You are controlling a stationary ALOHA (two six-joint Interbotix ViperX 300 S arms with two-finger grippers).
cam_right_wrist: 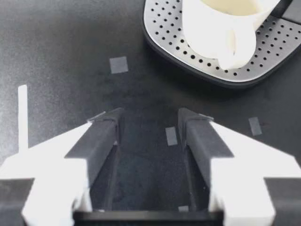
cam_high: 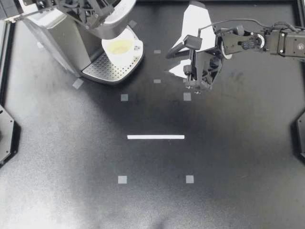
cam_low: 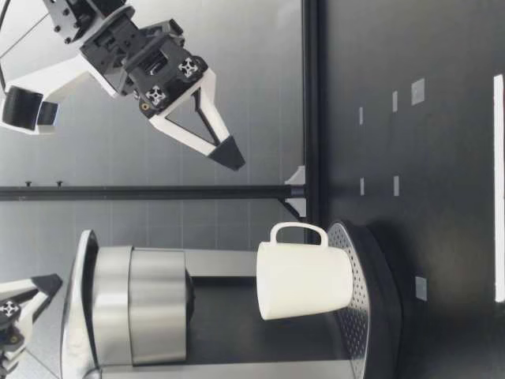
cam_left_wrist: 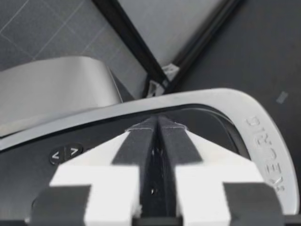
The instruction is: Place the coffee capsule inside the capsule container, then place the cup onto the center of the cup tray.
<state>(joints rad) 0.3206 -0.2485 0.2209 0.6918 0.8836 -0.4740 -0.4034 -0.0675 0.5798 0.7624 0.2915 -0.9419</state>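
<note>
A white cup (cam_high: 121, 49) stands upright on the perforated cup tray (cam_high: 102, 69) of the coffee machine (cam_high: 57, 33) at the back left. The cup (cam_low: 304, 280) has its handle toward my right arm. My left gripper (cam_high: 88, 14) sits over the machine's top, and its fingers (cam_left_wrist: 141, 141) are shut together against the curved lid (cam_left_wrist: 225, 101). My right gripper (cam_high: 169, 64) hangs open above the table, to the right of the tray, with nothing between its fingers (cam_right_wrist: 101, 136). The cup (cam_right_wrist: 221, 23) and tray (cam_right_wrist: 188, 54) lie ahead of it. No capsule shows in any view.
A white strip (cam_high: 156, 137) marks the table's middle, with small grey tape squares (cam_high: 122, 179) around it. A black frame rail (cam_low: 312, 110) runs along the table's back edge. Dark arm bases (cam_high: 7, 136) stand at both side edges.
</note>
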